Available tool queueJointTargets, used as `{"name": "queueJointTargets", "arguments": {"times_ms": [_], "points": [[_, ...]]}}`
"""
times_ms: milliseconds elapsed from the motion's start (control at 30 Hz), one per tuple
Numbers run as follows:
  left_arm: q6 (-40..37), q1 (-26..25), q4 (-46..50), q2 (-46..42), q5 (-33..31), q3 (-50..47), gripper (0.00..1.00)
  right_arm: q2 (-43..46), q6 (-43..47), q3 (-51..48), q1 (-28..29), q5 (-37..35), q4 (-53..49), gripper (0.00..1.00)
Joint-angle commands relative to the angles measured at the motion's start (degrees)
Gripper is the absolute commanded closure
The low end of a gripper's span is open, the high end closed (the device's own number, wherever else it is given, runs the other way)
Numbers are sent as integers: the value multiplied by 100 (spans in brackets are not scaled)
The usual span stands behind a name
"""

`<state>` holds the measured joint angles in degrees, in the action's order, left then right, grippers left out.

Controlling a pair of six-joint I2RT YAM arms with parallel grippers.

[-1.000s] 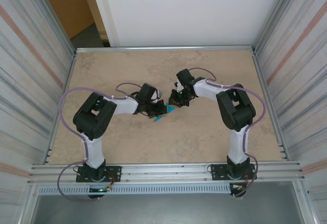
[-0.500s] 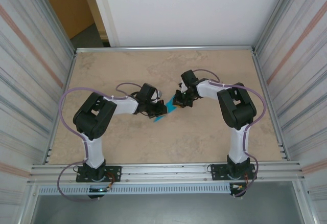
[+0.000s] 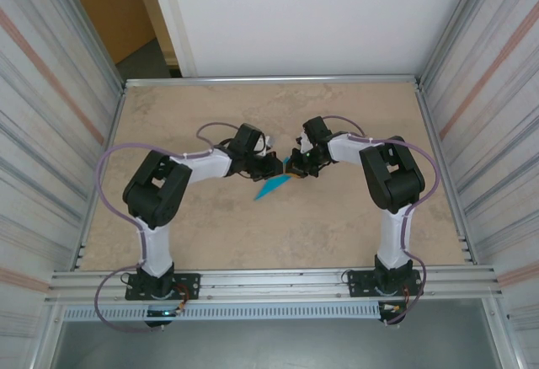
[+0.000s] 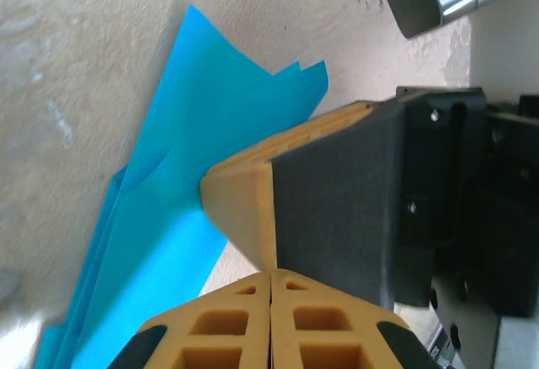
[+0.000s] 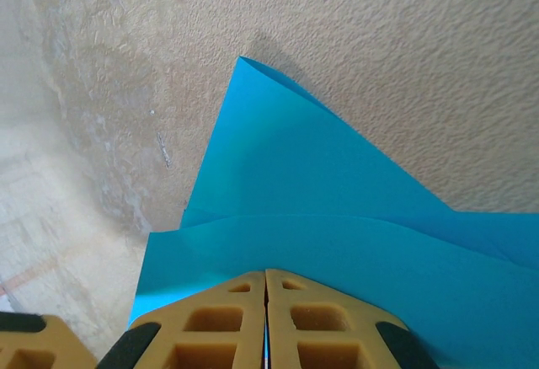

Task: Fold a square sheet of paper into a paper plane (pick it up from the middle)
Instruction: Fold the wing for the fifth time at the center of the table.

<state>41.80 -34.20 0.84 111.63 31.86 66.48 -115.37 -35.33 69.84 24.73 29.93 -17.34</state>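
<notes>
We noted the right gripper (image 5: 266,273) pinched tight on one edge of the folded teal paper (image 3: 273,187), near the middle of the table (image 3: 337,217). The left gripper (image 4: 270,275) sat just beside it, fingers pressed together; we could not tell whether they caught a layer.

Both arms reach inward over the worktop, elbows bent outward, so that their wrists face each other near the middle. The left arm (image 3: 156,188) stretches its forearm to the right and the right arm (image 3: 389,179) stretches its forearm to the left. The left claw (image 3: 275,165) and the right claw (image 3: 293,167) sit tip to tip, almost touching. The left claw's pads are pressed flat together. The right claw's pads are closed too, pinching the paper (image 5: 337,209) at its edge.
</notes>
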Motion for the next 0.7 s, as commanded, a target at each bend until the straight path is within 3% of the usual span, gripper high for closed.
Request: {"name": "queueJointTargets", "arguments": {"times_ms": [0,667], "points": [[-233,9,510,295,181,119,95,-400,158,-252,-29,-610,-453,92],[-877,110,1031,60,57,-676,100,-922,299,-42,-105,-1123,-1116,94]]}}
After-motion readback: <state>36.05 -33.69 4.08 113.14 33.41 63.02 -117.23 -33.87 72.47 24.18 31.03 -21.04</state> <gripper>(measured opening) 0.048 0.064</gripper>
